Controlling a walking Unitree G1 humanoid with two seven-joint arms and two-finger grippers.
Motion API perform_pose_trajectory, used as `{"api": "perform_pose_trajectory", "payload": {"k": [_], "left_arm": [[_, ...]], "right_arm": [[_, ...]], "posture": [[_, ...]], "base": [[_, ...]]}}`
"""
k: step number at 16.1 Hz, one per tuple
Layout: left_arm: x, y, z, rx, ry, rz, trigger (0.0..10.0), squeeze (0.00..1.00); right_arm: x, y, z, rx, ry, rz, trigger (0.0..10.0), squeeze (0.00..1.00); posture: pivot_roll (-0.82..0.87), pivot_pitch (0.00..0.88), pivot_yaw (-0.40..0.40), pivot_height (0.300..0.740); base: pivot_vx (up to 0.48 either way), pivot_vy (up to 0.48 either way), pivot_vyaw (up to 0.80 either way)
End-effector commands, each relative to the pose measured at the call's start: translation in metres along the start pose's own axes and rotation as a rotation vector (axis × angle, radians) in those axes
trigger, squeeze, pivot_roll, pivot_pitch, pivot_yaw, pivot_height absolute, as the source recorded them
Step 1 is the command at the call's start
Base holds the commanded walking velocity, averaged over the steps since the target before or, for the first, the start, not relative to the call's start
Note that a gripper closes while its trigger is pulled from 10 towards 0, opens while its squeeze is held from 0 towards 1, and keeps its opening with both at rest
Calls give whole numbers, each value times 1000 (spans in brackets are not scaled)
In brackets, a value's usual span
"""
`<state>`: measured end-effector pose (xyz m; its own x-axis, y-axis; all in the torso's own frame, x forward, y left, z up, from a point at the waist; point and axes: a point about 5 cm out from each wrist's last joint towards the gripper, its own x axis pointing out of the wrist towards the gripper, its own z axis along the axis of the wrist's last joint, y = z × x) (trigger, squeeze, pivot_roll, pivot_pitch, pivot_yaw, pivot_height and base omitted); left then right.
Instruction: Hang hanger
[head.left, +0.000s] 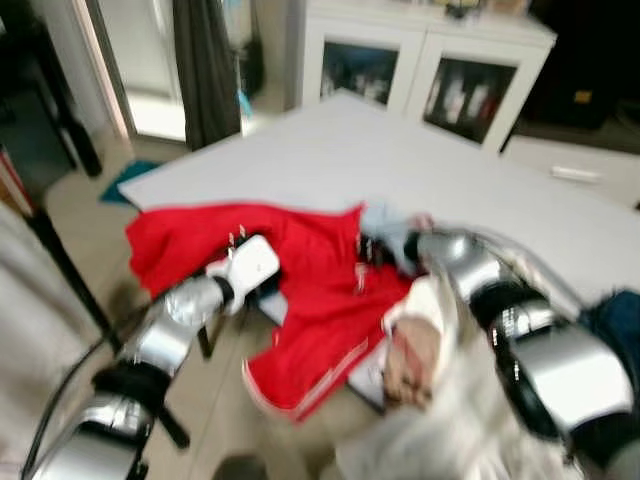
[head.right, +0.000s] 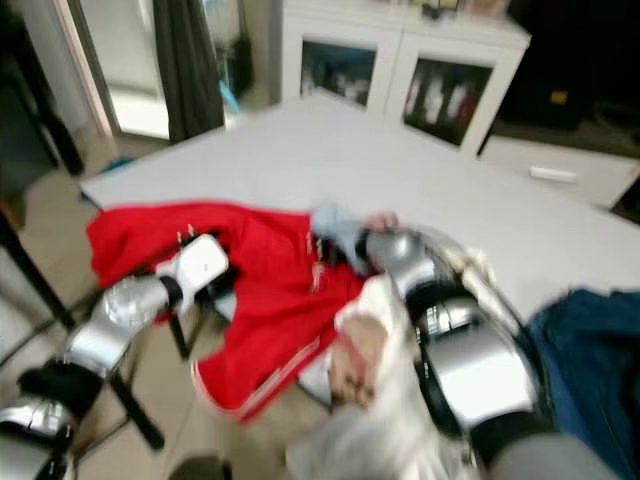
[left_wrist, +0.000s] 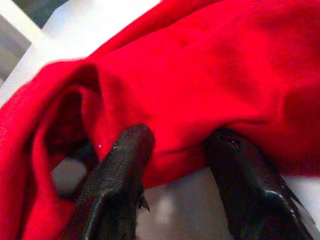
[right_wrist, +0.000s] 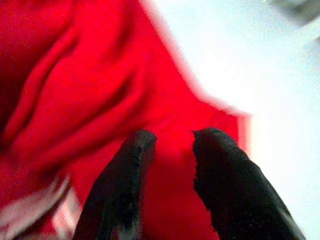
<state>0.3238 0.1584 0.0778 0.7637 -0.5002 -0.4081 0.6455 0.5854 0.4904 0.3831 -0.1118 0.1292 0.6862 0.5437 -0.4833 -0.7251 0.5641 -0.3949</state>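
Over the white table (head.left: 420, 170) edge lay a red garment (head.left: 310, 290) with white trim; left gripper (left_wrist: 175, 150) and right gripper (right_wrist: 172, 145) stood parted against it, neither clamping.

White table (head.left: 420, 170) — red garment (head.left: 310, 290) draped over its edge (blue cloth (head.right: 590, 360) nearby).

a red garment (head.left: 300, 300) lies crumpled on the white table's (head.left: 350, 160) near edge, its white-striped hem hanging over the edge.

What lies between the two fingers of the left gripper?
In the left wrist view, a fold of the red garment lies between the left gripper's open fingers.
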Motion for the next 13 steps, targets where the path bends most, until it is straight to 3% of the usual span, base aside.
{"api": "perform_pose_trajectory", "payload": {"k": [1, 5, 6, 7, 8, 9, 11, 13], "left_arm": [[3, -15, -9, 3, 36, -58, 10000, 0], [2, -15, -11, 2, 34, -54, 10000, 0], [2, -13, -10, 4, 24, -41, 10000, 0], [0, -8, -7, 10, -7, 7, 10000, 0], [-3, 1, -4, 19, -49, 102, 10000, 0], [-5, 6, -2, 19, -70, 153, 10000, 0], [-19, 25, 5, 17, -178, 341, 10000, 0], [-34, 32, 9, 32, -235, 423, 10000, 0]], "right_arm": [[0, -4, 12, 24, -55, -19, 10000, 0], [8, 7, 29, 31, -118, 34, 10000, 0], [10, 8, 35, 51, -146, 43, 10000, 0], [13, 14, 48, 128, -213, 88, 10000, 0], [18, 27, 55, 198, -256, 184, 10000, 0], [20, 34, 54, 208, -257, 232, 10000, 0], [31, 74, 45, 185, -199, 433, 10000, 0], [35, 91, 44, 160, -156, 526, 10000, 0]], "posture": [[195, 25, -77, 740], [208, 23, -80, 740], [213, 23, -81, 740], [213, 23, -81, 740], [208, 18, -78, 740], [208, 18, -78, 740], [219, 17, -84, 740], [241, 17, -97, 740]], "base": [[0, 0, 0], [0, 0, 0], [0, 0, 0], [0, 0, 0], [0, 0, 0], [0, 0, 0], [0, 0, 0], [0, 0, 0]]}}
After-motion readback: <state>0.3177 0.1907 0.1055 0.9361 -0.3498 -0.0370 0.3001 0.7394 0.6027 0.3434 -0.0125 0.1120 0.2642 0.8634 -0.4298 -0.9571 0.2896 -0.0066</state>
